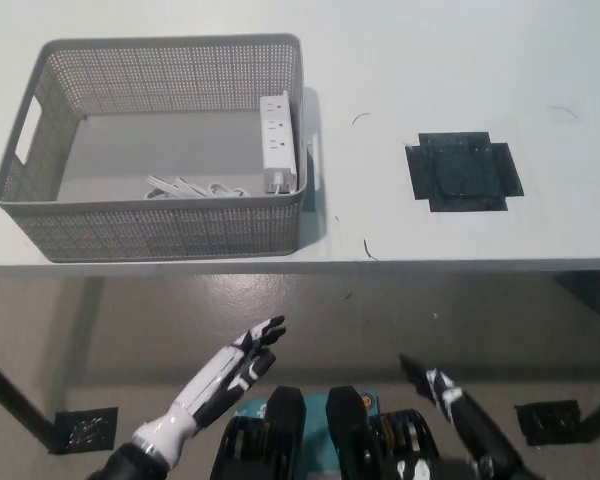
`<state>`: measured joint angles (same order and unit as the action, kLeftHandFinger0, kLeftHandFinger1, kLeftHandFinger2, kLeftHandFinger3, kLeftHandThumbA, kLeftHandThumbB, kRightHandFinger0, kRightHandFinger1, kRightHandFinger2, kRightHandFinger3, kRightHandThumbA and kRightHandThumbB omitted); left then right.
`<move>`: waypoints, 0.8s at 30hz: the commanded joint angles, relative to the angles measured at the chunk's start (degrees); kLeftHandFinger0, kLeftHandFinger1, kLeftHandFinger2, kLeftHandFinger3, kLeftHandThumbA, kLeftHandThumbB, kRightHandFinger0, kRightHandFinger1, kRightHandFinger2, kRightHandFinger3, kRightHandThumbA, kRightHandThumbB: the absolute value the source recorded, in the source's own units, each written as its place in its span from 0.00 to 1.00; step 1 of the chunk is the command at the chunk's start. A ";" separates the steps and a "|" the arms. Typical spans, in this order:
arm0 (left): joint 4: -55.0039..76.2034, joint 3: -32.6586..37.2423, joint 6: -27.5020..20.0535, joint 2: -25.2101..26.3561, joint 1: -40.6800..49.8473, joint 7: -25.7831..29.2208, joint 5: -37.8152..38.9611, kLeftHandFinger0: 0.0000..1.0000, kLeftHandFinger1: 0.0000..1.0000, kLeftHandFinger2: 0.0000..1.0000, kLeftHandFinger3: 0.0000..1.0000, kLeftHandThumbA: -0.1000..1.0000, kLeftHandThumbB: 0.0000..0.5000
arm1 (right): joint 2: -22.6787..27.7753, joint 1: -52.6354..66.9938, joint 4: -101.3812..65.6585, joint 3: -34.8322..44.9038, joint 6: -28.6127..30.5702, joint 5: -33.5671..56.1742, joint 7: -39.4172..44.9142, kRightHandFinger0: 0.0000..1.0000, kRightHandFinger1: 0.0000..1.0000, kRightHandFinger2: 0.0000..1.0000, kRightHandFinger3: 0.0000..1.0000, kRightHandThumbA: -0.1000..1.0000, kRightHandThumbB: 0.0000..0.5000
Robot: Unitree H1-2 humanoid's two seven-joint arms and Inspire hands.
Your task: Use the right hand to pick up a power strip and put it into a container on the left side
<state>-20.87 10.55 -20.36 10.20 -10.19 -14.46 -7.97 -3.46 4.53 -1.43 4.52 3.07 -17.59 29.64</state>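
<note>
While the strip (277,138) lies inside the basket (160,225), against its right wall, the cord (193,186) is seen coiled on the basket floor to the strip's left, near the front wall. The basket is set on the left part of the table (380,60), its front wall close to the table's near edge. To the right of the basket, well apart from it, a dark square patch (464,171) is stuck flat on the table. Below the table edge, in front of the basket, the left hand (240,362) is held out empty with its fingers straight and slightly spread. The right hand (450,400) is found lower and further right of the basket, also empty, with fingers extended and apart.
</note>
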 commanded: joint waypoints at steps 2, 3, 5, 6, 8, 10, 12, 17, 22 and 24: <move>7.97 -3.94 -4.14 -0.73 6.06 3.68 3.82 1.00 1.00 1.00 1.00 1.00 0.52 | -6.87 3.56 1.48 4.18 21.34 12.17 -13.96 1.00 1.00 1.00 1.00 1.00 0.40; 8.09 -4.05 -3.84 -0.89 6.47 3.60 3.76 1.00 1.00 1.00 1.00 1.00 0.52 | -6.90 3.64 1.62 4.16 20.82 12.48 -13.67 1.00 1.00 1.00 1.00 1.00 0.40; 8.12 -4.05 -4.39 -1.11 7.66 3.41 3.58 1.00 1.00 1.00 1.00 0.99 0.51 | -7.14 3.99 1.98 4.36 18.96 13.76 -12.73 1.00 1.00 1.00 1.00 1.00 0.37; 7.75 -4.05 -5.01 -1.16 7.83 3.37 3.52 1.00 1.00 1.00 1.00 0.99 0.50 | -7.14 3.96 2.01 4.45 18.47 14.03 -12.61 1.00 1.00 1.00 1.00 1.00 0.33; 7.25 -4.19 -6.20 -1.19 9.44 3.40 3.57 1.00 1.00 1.00 1.00 0.99 0.50 | -7.24 4.80 2.20 4.43 18.04 14.67 -12.37 1.00 1.00 1.00 1.00 1.00 0.36; 7.07 -4.48 -6.55 -1.20 11.02 3.46 3.67 1.00 1.00 1.00 1.00 1.00 0.50 | -7.33 5.75 2.52 4.38 18.40 15.12 -12.59 1.00 1.00 1.00 1.00 1.00 0.46; 7.06 -4.81 -6.57 -1.03 13.07 3.83 3.30 1.00 1.00 1.00 1.00 1.00 0.51 | -7.05 7.68 2.23 3.69 18.37 15.97 -12.12 1.00 1.00 1.00 1.00 1.00 0.48; 7.68 -5.25 -6.57 -1.44 17.06 4.56 3.47 1.00 1.00 1.00 1.00 1.00 0.46 | -5.66 10.56 3.18 2.33 18.69 15.14 -13.07 1.00 1.00 1.00 1.00 1.00 0.52; 7.07 -5.52 -6.57 -1.64 18.33 5.59 3.04 1.00 1.00 1.00 1.00 1.00 0.46 | -4.59 10.09 5.64 1.55 20.19 14.06 -14.67 1.00 1.00 1.00 1.00 1.00 0.48; 6.40 -5.53 -6.57 -1.68 18.33 5.91 3.13 1.00 1.00 1.00 1.00 1.00 0.46 | -4.36 10.01 5.96 1.06 20.05 14.28 -15.05 1.00 1.00 1.00 1.00 1.00 0.46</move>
<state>-15.49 5.74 -24.27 8.92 8.31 -11.27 -5.87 -8.09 15.16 4.33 6.97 18.39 -5.20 17.45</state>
